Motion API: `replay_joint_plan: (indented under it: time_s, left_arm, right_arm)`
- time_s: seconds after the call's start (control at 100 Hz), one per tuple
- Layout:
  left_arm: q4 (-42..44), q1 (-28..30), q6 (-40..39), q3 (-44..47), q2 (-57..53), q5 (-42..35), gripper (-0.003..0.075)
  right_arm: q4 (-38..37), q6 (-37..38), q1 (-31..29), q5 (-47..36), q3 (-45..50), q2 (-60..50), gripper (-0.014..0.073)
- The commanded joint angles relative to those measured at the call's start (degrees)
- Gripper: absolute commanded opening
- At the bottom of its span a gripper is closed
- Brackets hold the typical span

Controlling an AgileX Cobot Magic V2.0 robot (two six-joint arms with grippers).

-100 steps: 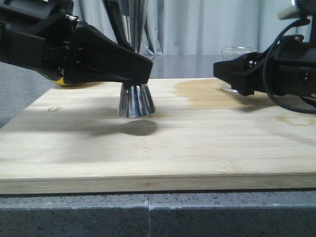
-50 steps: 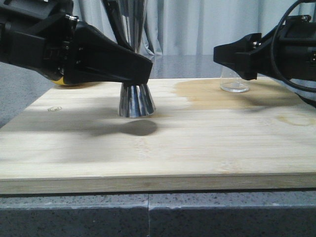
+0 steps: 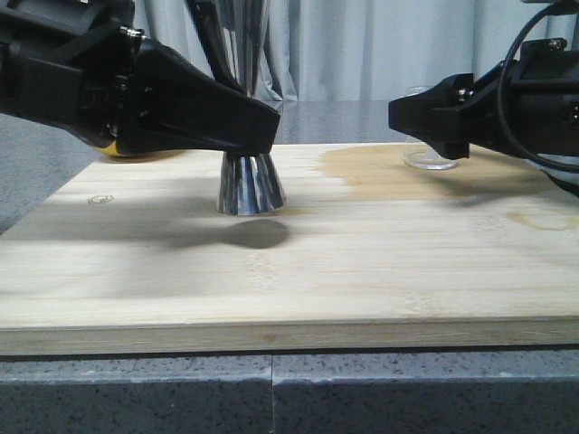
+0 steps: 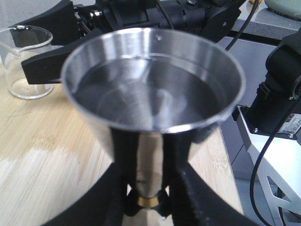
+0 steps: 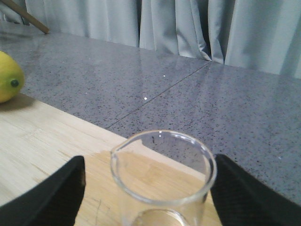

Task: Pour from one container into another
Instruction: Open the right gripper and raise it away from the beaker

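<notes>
My left gripper (image 3: 258, 136) is shut on the narrow waist of the steel jigger (image 3: 249, 185), which is held upright above the wooden board (image 3: 289, 271). In the left wrist view the jigger's top cup (image 4: 153, 80) holds clear liquid, and the fingers (image 4: 120, 188) press either side of the gold band (image 4: 149, 201). The small glass beaker (image 3: 431, 159) stands at the board's back right. My right gripper (image 3: 404, 117) is open around the beaker (image 5: 162, 193), a black finger (image 5: 42, 197) on each side, with a gap at least on the lemon side.
A yellow lemon (image 5: 8, 77) lies at the board's far left edge, mostly hidden behind my left arm in the front view. A dark wet patch (image 3: 380, 167) spreads on the board near the beaker. The board's front edge (image 3: 289, 336) overhangs a grey speckled counter.
My right gripper rose, then came partway back down around the beaker, which stayed on the board. The left gripper and jigger have not moved.
</notes>
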Motion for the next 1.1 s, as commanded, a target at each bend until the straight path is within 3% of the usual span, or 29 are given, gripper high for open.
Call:
replay_joint_plan:
  time_s: [0.0, 0.67, 1.09]
  left_arm:
    - [-2.73, -0.43, -0.56, -1.64, -2.59, -11.55, 0.0102]
    - [-2.73, -0.43, -0.56, -1.64, -2.59, -11.55, 0.0102]
    - [-2.73, -0.43, -0.56, -1.64, -2.59, -11.55, 0.0102]
  right_arm:
    - [1.15, 0.21, -0.27, -4.07, -0.91, -2.29, 0.0505]
    - [2.28, -0.33, -0.38, -5.61, -1.02, -4.90, 0.0505]
    - [2.54, -0.33, -0.38, -2.88, -1.02, -13.47, 0.0505]
